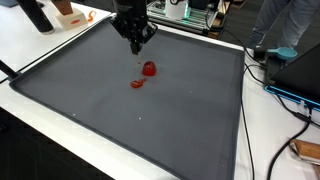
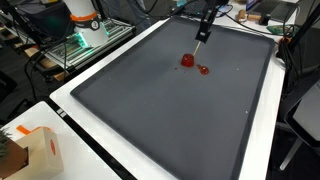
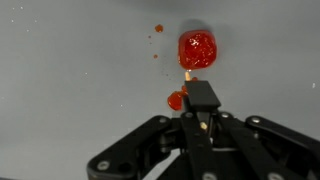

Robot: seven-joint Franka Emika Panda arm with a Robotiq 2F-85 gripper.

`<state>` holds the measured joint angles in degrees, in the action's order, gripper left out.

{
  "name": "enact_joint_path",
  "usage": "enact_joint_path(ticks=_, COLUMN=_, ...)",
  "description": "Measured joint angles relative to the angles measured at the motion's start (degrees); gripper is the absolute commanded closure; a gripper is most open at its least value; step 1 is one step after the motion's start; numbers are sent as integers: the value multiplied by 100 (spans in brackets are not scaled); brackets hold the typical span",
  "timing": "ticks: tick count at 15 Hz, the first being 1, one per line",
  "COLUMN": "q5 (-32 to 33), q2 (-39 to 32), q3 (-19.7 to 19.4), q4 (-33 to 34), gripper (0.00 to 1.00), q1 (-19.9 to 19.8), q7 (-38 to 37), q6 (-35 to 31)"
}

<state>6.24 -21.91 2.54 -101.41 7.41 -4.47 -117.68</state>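
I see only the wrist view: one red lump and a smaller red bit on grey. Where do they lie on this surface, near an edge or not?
Observer: The red lump lies in the far half of a large grey mat, away from every edge.
Operator: Does the gripper touch it?
Observer: It seems not. In an exterior view the gripper hangs above and beside the lump, with a gap.
Operator: Is anything outside the mat?
Observer: Yes, a cardboard box stands off the mat's near corner.

Grey mat (image 1: 185, 125) w/ red blob (image 1: 149, 69)
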Motion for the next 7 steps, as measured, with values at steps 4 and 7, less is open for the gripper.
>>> enact_joint_path(ticks=4, q5=-42, q2=92, q3=7, q4=-84, gripper=87, q1=-32, q7=34, q6=-20)
enact_joint_path(ticks=7, q5=-42, q2=108, q3=10, q4=-100, gripper=87, q1=-35, q7=35, q6=-22)
